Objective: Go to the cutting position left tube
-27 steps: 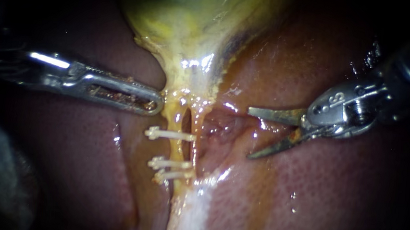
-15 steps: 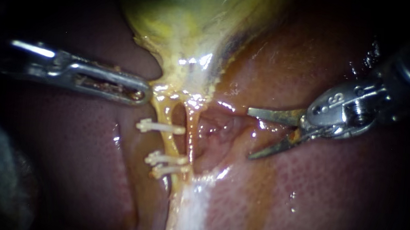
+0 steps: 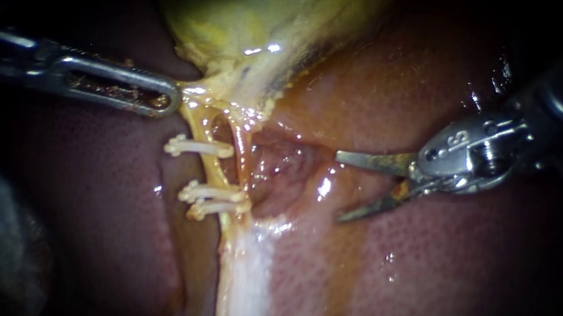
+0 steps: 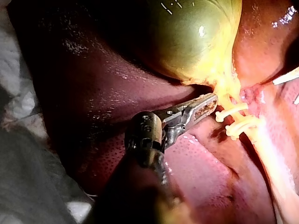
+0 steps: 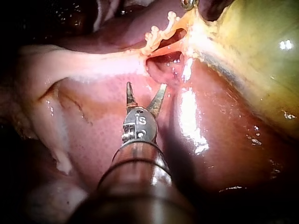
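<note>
Endoscope view, clips (image 3: 199, 147) on left tube (image 3: 210, 170), liver (image 3: 419, 267) around

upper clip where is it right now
Endoscope view, left of centre: the upper clip crosses the left tube, above the two lower clips and below the gallbladder.

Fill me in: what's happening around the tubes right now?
My left instrument has its jaws shut on the gallbladder at its lower end, holding it taut toward the view's left, so the left tube and the right tube stand apart. The left tube carries three clips, one higher and two close together below. My right instrument, tipped with blades, hangs open over the liver, clear of both tubes and not yet at the gap between the clips.
</note>
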Controlling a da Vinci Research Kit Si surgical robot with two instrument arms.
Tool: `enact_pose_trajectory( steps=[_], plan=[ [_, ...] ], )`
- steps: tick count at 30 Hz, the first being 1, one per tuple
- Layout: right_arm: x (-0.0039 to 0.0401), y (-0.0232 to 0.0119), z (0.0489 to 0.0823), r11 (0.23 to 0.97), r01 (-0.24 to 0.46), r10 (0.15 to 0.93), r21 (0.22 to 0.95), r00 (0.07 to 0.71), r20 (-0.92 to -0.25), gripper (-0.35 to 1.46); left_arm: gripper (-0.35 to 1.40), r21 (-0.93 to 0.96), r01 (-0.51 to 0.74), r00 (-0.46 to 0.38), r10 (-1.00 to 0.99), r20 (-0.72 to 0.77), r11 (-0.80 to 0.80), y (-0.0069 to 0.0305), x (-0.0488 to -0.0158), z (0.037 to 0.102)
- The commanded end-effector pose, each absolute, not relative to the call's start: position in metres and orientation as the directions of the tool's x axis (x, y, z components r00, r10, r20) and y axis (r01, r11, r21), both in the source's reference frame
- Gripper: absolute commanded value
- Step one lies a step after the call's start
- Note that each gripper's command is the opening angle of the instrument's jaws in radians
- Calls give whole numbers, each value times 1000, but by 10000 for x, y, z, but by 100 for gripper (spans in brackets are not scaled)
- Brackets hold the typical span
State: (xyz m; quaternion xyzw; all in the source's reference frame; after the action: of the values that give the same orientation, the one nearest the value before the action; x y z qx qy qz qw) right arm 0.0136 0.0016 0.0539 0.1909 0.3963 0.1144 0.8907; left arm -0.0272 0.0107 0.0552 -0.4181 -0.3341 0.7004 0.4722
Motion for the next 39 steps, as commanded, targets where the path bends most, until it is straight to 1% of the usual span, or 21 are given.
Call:
enact_pose_trajectory(
  steps=[1, 4, 7, 16, 23, 39],
  plan=[
    [142, 13, 538, 889, -57, 376, 454, 656, -654, 145, -35, -862, -384, -204, 941, -271, -331, 107, -272, 554],
    [156, 7, 538, 866, -61, 415, 497, 642, -644, 145, -35, -862, -384, -204, 941, -271, -331, 106, -273, 554],
    [171, -1, 542, 851, -52, 430, 523, 642, -635, 145, -35, -862, -384, -204, 941, -271, -331, 106, -273, 554],
    [205, -16, 565, 820, -52, 463, 571, 648, -606, 143, -35, -861, -387, -201, 941, -271, -331, 106, -275, 553],
    [217, -15, 576, 791, -58, 494, 609, 649, -579, 145, -35, -861, -388, -201, 941, -271, -330, 106, -276, 552],
    [226, -11, 598, 764, -56, 514, 642, 654, -555, 145, -35, -859, -386, -203, 940, -276, -336, 106, -276, 551]
  ],
)
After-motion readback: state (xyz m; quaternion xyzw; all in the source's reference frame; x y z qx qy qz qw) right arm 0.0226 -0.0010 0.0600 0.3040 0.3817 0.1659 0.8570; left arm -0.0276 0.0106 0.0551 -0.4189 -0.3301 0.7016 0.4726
